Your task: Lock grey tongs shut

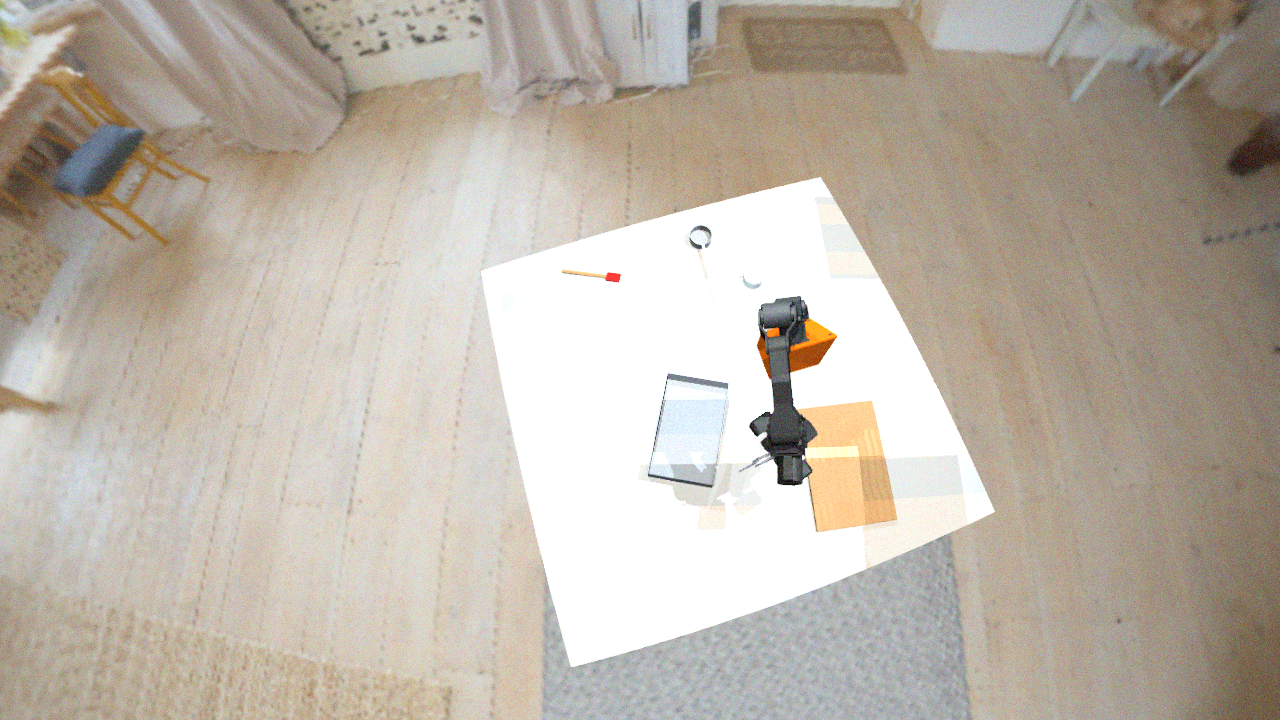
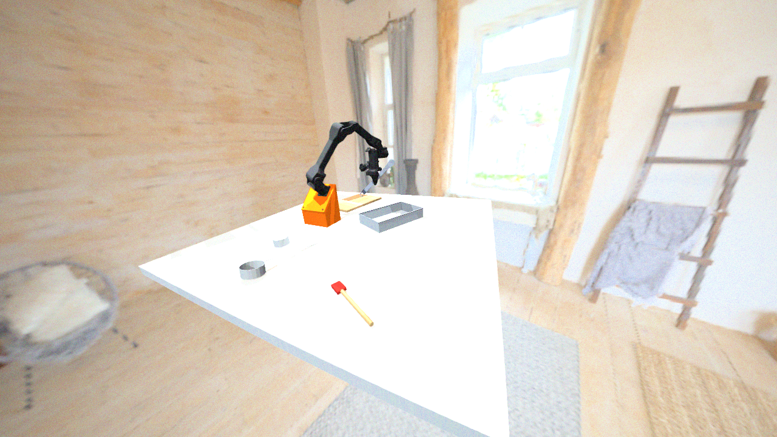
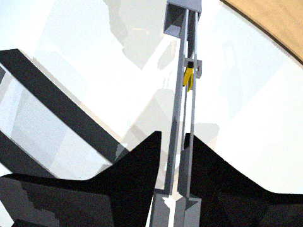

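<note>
My gripper [image 2: 374, 179] [image 3: 172, 138] is shut on the grey tongs [image 1: 760, 461] [image 2: 386, 166] [image 3: 177, 126] and holds them in the air between tin and board. The tongs are steeply tilted; the end on the tin side is higher and looks like the tips. Their arms lie close together, with a narrow gap. A yellow piece [image 3: 188, 75] shows between the arms toward the lower end; whether it has caught cannot be told. The wooden board [image 1: 836, 510] [image 3: 278, 19] lies to the right in the top view, partly under the arm. The roasting tin [image 1: 698, 380] [image 2: 380, 224] [image 3: 63, 94] holds nothing.
The orange arm base [image 1: 796, 362] [image 2: 321, 217] stands behind the board. A dark-rimmed round cup [image 1: 699, 237] [image 2: 252, 270], a small pale cup [image 1: 751, 280] [image 2: 280, 241] and a red-headed spatula [image 1: 612, 277] [image 2: 338, 287] lie farther off on the white table [image 1: 590, 501].
</note>
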You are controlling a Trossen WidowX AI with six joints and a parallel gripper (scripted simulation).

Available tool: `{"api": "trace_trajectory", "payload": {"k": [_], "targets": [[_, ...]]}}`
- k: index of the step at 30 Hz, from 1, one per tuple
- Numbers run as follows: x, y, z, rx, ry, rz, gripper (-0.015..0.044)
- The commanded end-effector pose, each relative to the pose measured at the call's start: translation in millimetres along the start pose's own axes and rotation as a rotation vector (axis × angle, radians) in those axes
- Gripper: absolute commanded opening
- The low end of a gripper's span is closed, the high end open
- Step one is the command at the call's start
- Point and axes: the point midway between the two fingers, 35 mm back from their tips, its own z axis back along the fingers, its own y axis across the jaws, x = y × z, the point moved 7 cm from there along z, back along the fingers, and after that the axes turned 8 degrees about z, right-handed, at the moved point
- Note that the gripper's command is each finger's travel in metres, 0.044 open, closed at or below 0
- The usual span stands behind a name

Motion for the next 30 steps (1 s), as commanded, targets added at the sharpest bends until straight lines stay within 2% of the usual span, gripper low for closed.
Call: {"api": "trace_trajectory", "payload": {"k": [1,16,30], "targets": [[8.5,-16.7,5.9,-0.015,0.008,0.063,-0.0150],[73.8,-88.8,18.2,-0.038,0.023,0.391,-0.0150],[150.4,-143.3,13.8,-0.036,0.011,0.711,-0.0150]]}}
